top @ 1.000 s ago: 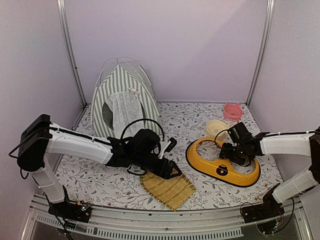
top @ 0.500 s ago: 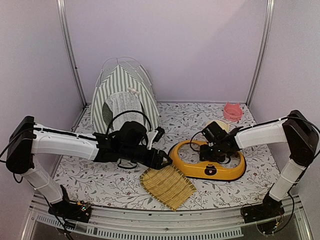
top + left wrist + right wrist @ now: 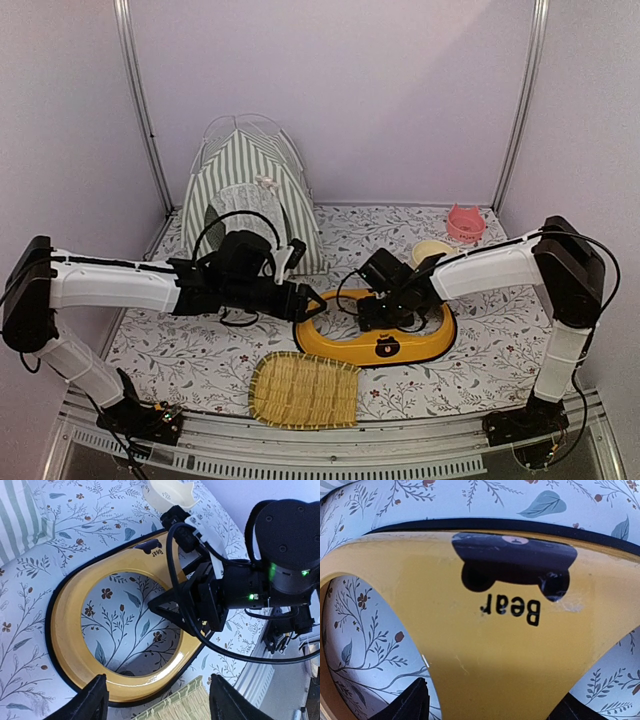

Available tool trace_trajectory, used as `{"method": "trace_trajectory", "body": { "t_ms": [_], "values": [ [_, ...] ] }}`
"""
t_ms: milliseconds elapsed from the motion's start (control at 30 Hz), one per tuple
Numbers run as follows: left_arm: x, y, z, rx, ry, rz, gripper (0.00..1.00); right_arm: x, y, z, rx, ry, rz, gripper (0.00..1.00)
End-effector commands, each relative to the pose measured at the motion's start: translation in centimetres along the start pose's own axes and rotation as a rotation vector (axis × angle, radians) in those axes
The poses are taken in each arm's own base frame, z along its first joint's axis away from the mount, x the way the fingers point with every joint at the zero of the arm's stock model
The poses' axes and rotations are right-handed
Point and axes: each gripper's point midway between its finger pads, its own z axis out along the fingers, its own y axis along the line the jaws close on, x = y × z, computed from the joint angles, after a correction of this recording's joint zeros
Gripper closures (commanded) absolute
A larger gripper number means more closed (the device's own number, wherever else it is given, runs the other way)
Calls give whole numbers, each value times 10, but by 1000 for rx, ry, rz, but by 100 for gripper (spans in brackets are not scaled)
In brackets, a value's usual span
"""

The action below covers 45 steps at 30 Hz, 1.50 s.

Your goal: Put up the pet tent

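Observation:
The pet tent [image 3: 245, 190], grey-green and white striped with a white lace door curtain, stands upright at the back left; its striped edge [image 3: 20, 515] shows in the left wrist view. Neither gripper touches it. My left gripper [image 3: 305, 300] [image 3: 160, 702] is open right of the tent's front, hovering over the left rim of a yellow two-hole bowl stand [image 3: 420, 340] [image 3: 65, 630]. My right gripper [image 3: 380, 305] [image 3: 490, 707] straddles the stand's narrow middle bridge [image 3: 495, 645], one finger on each side, wide open.
A bamboo mat [image 3: 305, 390] [image 3: 185, 705] lies at the front edge, just before the stand. A cream bowl [image 3: 432, 252] [image 3: 170, 492] sits behind the stand, a pink bowl [image 3: 465, 222] at the back right. Metal posts and walls close in the sides.
The right gripper has dragged the yellow stand leftward to the table's middle. The left gripper drew back left off the bamboo mat, which now lies nearer the front edge and further left.

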Motion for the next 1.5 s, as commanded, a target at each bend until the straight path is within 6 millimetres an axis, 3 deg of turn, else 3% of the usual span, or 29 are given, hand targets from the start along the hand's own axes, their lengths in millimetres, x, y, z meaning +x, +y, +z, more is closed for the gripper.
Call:
{"method": "trace_trajectory", "body": {
  "t_ms": [0, 367, 500, 667, 767, 833, 900, 967, 1233, 1467],
  "values": [
    [4, 6, -3, -9, 4, 2, 31, -21, -9, -17, 10, -61, 80, 0],
    [4, 5, -2, -3, 2, -5, 31, -58, -17, -78, -65, -211, 122, 1],
    [1, 5, -5, -6, -11, 0, 29, -71, -43, -94, -47, -258, 156, 1],
    [-4, 4, -9, -13, -24, 9, 25, -85, -89, -106, 2, -303, 222, 1],
    [-5, 4, -12, -16, -32, 9, 22, -91, -116, -107, 40, -319, 258, 1],
    [-7, 3, -15, -18, -39, 10, 13, -97, -132, -107, 63, -333, 281, 1],
    [-8, 4, -17, -23, -47, 7, 11, -103, -147, -107, 77, -347, 304, 1],
    [-10, 5, -20, -29, -58, 4, 1, -110, -157, -106, 83, -363, 320, 1],
    [-14, 6, -28, -47, -75, 2, 1, -139, -192, -88, 79, -375, 366, 1],
    [-15, 9, -41, -71, -96, -10, 1, -155, -208, -50, 84, -324, 371, 1]
  ]
}}
